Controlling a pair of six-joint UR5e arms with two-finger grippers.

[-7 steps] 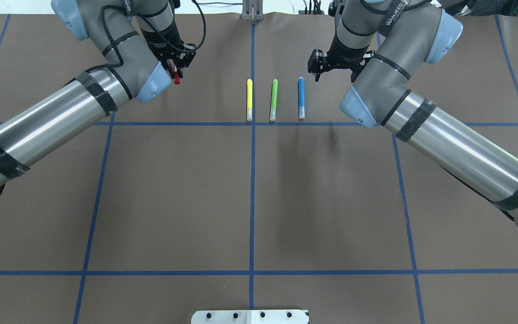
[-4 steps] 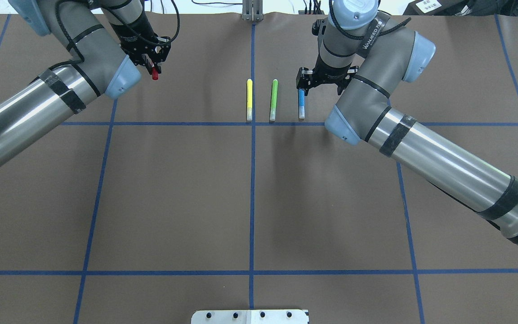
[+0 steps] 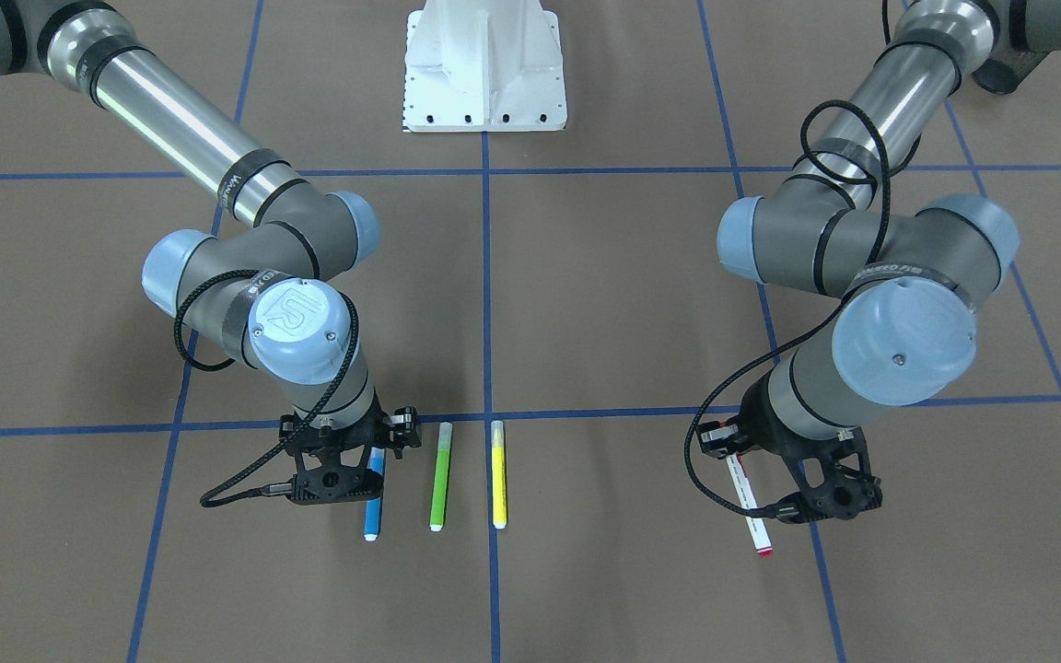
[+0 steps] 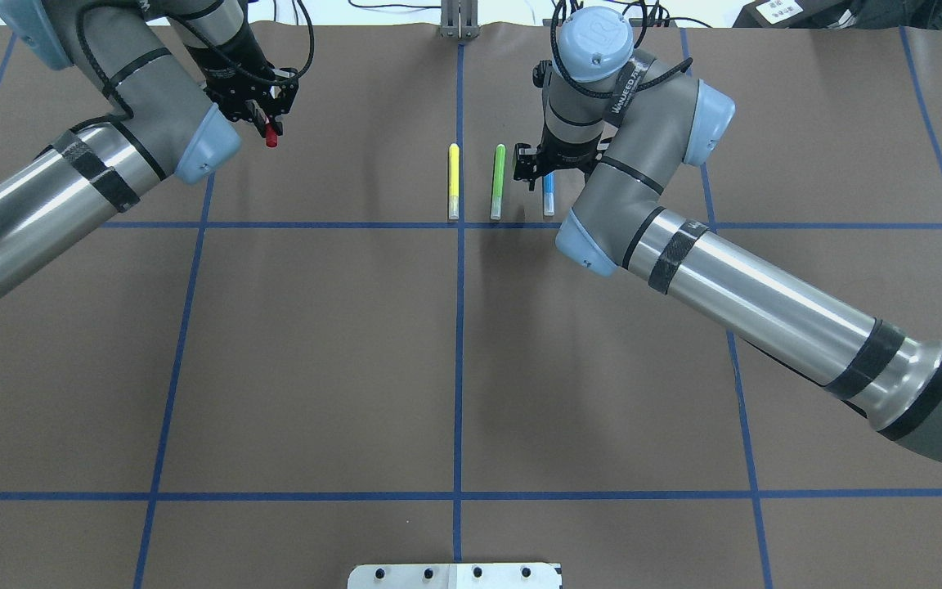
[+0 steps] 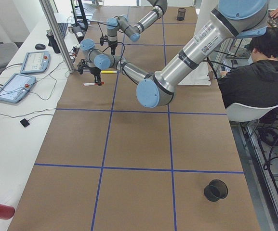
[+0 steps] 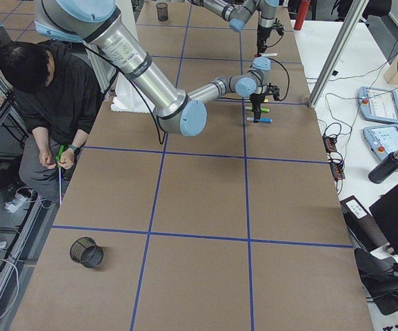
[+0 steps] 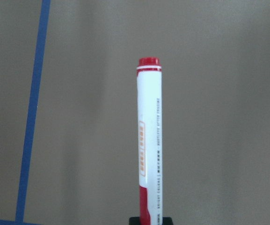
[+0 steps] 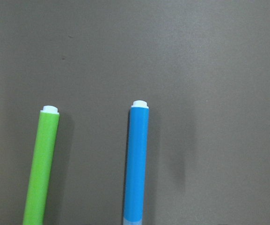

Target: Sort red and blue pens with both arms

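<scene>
Swinging inward since a second ago, the right arm is now bringing its pincer over the row of markers instead of hanging off to the side, while the left arm is carrying its load further away from the green marker

Nearest the robot, both long silver links are reaching out across the brown tabletop, and the right arm's pale blue elbow is sitting just short of the green marker's near end. Next out, the blue pen is lying flat on the tabletop just beside the green marker on the right arm's side, parallel to it, its long axis running straight away from the robot. The yellow marker is lying just beside the green one on the other side.

Over the far half of the blue pen the right pincer is hanging, its jaws looking spread and gripping nothing; its wrist camera is looking straight down the blue barrel, so the pen is lying directly beneath it. The right arm is plainly the nearer one for this pick, and I judge a straight descent is what remains, minding the close green neighbour.

Slightly farther out and well apart from the green marker, past the yellow one, the left pincer is clamping the red pen clear of the tabletop
</scene>
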